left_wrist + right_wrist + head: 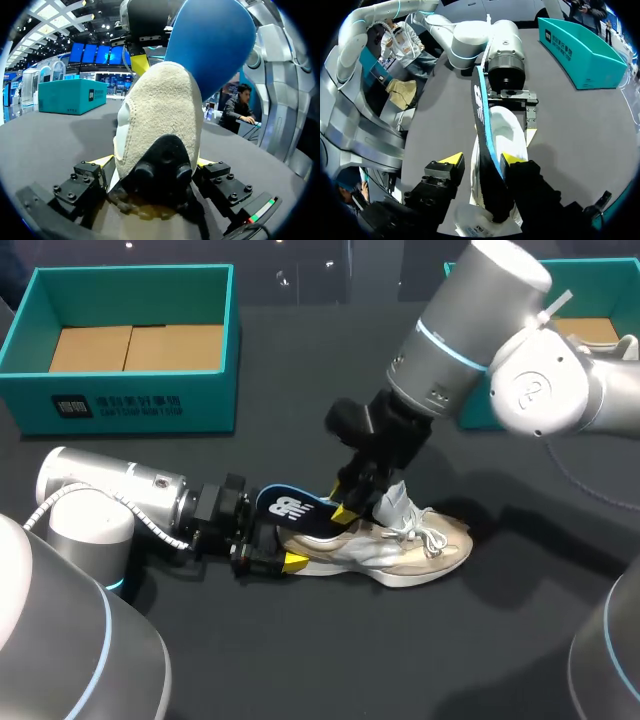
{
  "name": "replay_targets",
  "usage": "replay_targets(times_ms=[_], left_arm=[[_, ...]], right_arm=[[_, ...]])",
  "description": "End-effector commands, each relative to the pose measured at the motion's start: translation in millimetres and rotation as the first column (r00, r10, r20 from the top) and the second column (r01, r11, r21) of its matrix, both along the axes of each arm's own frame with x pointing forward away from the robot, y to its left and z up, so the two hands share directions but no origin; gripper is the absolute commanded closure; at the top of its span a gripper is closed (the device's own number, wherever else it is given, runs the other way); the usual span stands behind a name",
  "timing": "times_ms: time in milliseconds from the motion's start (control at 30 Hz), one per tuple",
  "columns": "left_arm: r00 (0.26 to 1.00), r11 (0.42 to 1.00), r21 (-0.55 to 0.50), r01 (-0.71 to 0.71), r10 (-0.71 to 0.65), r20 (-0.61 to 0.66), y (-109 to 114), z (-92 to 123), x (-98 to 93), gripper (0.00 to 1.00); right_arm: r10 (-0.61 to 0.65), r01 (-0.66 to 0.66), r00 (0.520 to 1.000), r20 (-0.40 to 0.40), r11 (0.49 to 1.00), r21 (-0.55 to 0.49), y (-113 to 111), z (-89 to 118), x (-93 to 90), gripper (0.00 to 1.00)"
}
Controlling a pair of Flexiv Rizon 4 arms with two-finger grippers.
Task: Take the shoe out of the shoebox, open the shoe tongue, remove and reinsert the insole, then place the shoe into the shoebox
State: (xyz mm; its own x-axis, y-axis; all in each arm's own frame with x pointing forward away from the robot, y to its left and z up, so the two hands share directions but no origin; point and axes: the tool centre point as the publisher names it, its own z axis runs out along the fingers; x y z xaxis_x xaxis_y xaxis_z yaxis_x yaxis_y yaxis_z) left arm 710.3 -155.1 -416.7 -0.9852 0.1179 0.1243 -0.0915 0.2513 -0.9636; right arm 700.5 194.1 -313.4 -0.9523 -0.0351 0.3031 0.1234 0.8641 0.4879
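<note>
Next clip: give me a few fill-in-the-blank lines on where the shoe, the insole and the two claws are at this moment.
1. The left claw grips the shoe by its ___.
2. Between the right claw's fingers stands the blue ___, partway out of the shoe.
3. The shoe lies on the ___, outside the teal shoebox.
Missing words: heel; insole; table.

You're at robot test station, lab or demo setup, not home. Signs: two grey industrial arms, left arm [110,490] and right arm [480,330], reaching in over one dark matte desk [300,670]; teal shoebox [130,405] and second teal shoebox [598,288] standing along desk's far side.
</note>
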Motion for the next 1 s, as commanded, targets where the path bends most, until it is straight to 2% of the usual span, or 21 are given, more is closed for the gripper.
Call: replay_targets(times_ms=[33, 67, 167, 400, 500, 567, 1000], left_arm=[[1.000, 1.000, 0.001, 0.000, 0.000, 0.000, -2.4, -4.3, 1.9, 1.00], [1.000, 1.000, 0.001, 0.000, 0.000, 0.000, -2.4, -4.3, 1.9, 1.00], [1.000, 1.000, 0.001, 0.000, 0.000, 0.000, -2.4, -4.3, 1.9, 1.00], [1.000, 1.000, 0.001, 0.000, 0.000, 0.000, -2.4, -4.3, 1.9, 1.00], [1.000, 1.000, 0.001, 0.000, 0.000, 0.000, -2.4, -4.3, 1.9, 1.00], [1.000, 1.000, 0.001, 0.000, 0.000, 0.000, -2.4, -4.3, 1.9, 1.00], [1.000, 1.000, 0.001, 0.000, 0.000, 0.000, -2.4, -4.3, 1.9, 1.00]], right_arm=[[-0.003, 0.002, 0.999, -0.042, 1.000, -0.026, 2.9, 3.0, 8.5, 0.45], [-0.006, 0.005, 0.999, -0.050, 1.000, -0.029, 2.5, 3.3, 9.1, 0.40], [-0.018, 0.016, 0.998, -0.061, 0.999, -0.028, 2.3, 3.0, 11.8, 0.35], [-0.025, 0.026, 0.996, -0.085, 1.000, 0.005, 2.8, -4.1, 18.6, 0.40], [-0.013, 0.016, 0.995, -0.098, 0.999, 0.027, 4.2, -5.9, 18.9, 0.39], [-0.007, 0.011, 0.995, -0.103, 0.999, 0.041, 5.1, -6.9, 18.1, 0.38], [0.049, -0.030, 0.990, -0.136, 0.990, 0.136, 19.7, -11.8, 9.0, 0.50]])
